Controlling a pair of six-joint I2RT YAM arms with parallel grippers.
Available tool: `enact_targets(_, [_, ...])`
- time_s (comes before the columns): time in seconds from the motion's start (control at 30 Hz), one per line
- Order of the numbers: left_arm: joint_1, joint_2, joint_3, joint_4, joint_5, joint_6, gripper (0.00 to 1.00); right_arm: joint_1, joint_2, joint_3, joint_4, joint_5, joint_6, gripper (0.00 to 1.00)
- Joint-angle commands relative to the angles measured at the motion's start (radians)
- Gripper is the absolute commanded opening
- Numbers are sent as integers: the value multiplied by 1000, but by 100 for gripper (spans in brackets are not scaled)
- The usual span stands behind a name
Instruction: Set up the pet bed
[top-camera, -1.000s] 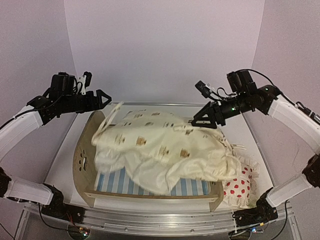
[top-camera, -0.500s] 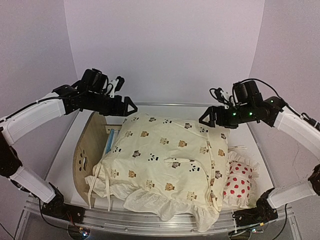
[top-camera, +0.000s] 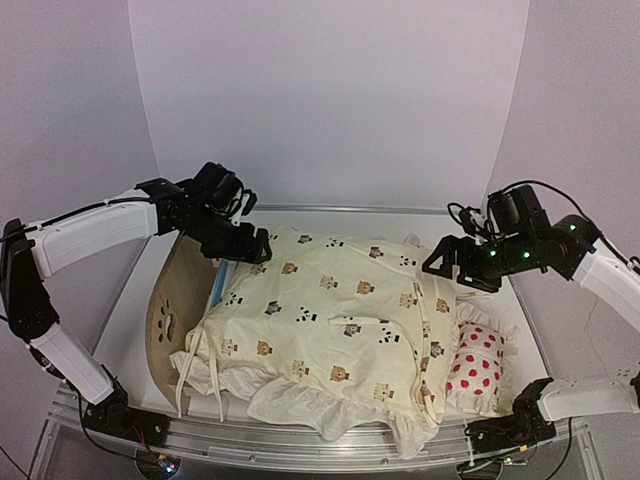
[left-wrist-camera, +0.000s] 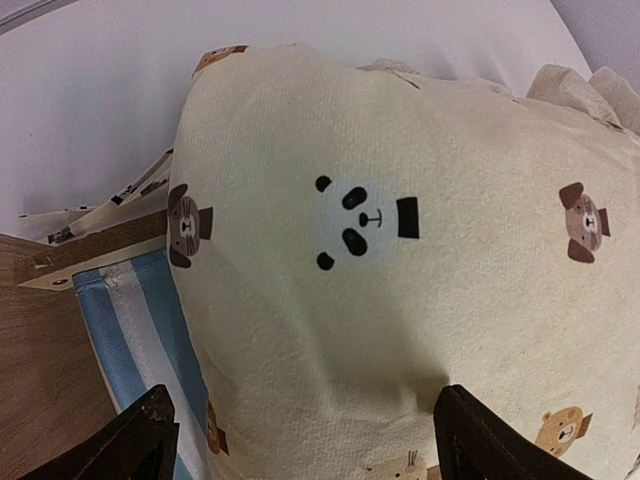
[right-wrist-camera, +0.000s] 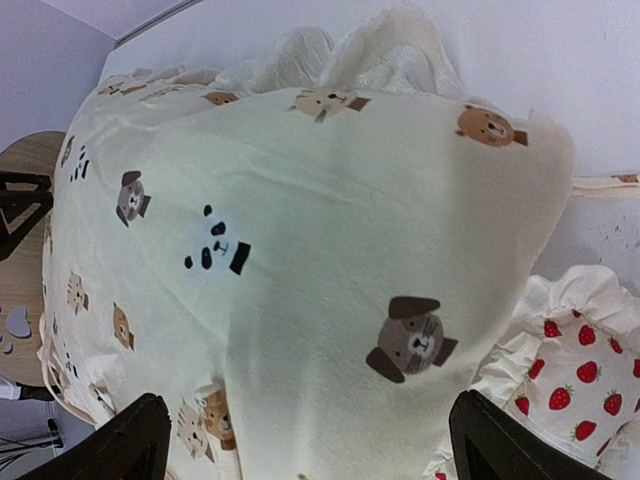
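The pet bed shows only at its left end: a rounded plywood end board (top-camera: 168, 310) with a paw cutout, and a strip of blue-and-white striped base (top-camera: 218, 285) (left-wrist-camera: 128, 335). A cream animal-print cloth cover lies spread over the rest of it. My left gripper (top-camera: 252, 245) (left-wrist-camera: 315, 450) stands open just over the cover's far left corner. At the cover's far right edge hovers my right gripper (top-camera: 447, 268) (right-wrist-camera: 315, 450), open as well. Neither holds anything.
A white pillow with red dots (top-camera: 476, 366) (right-wrist-camera: 580, 370) lies against the cover's right side. The cover's frilled hem (top-camera: 330, 412) hangs over the near edge of the white table (top-camera: 130, 310). Grey walls close in at the back and both sides.
The cover, a second ago bunched and in motion, now lies flat over the bed. The right gripper has opened. Both arms have come down toward the cover's far corners.
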Motion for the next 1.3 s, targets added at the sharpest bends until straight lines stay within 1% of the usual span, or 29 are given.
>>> enact_targets(0.0, [-5,-12,-41,13,-7,-13,90,1,-39,-43,-78,39,45,98])
enact_targets(0.1, [-5,3,-61,24,-7,-18,88,1,-45,-73,-82,16,59,98])
enact_targets(0.13, [-5,7,-68,29,18,-19,88,1,-44,-86,-73,-10,64,98])
enact_targets(0.3, [-5,22,-92,64,44,-22,88,1,-7,-142,24,-123,77,98])
enact_targets(0.37, [-5,29,-93,74,58,-21,87,2,3,-151,62,-143,73,91])
enact_targets(0.43, [-5,33,-101,100,98,-9,84,1,1,-156,85,-127,64,75])
enact_targets(0.47, [-5,35,-106,115,121,1,78,0,-1,-154,91,-109,57,67])
enact_targets(0.5, [-5,38,-110,132,151,10,72,1,-2,-150,93,-89,50,56])
enact_targets(0.53, [-5,45,-108,145,179,14,64,0,-2,-143,93,-73,39,46])
enact_targets(0.63, [-5,70,-82,149,216,21,21,1,9,-115,93,-50,8,21])
enact_targets(0.67, [-5,74,-71,148,212,22,8,1,17,-101,93,-49,-4,14])
enact_targets(0.7, [-5,69,-63,147,193,23,1,1,28,-78,93,-47,-15,7])
enact_targets(0.73, [-5,60,-49,143,174,22,0,1,38,-56,92,-43,-24,2])
enact_targets(0.77, [-5,50,-33,138,155,20,0,1,47,-34,92,-38,-31,0])
enact_targets(1.07, [-6,-106,161,-10,157,20,0,0,78,229,52,-31,-74,0])
enact_targets(1.27, [-6,-181,350,-161,176,22,0,0,113,358,14,-113,-57,0])
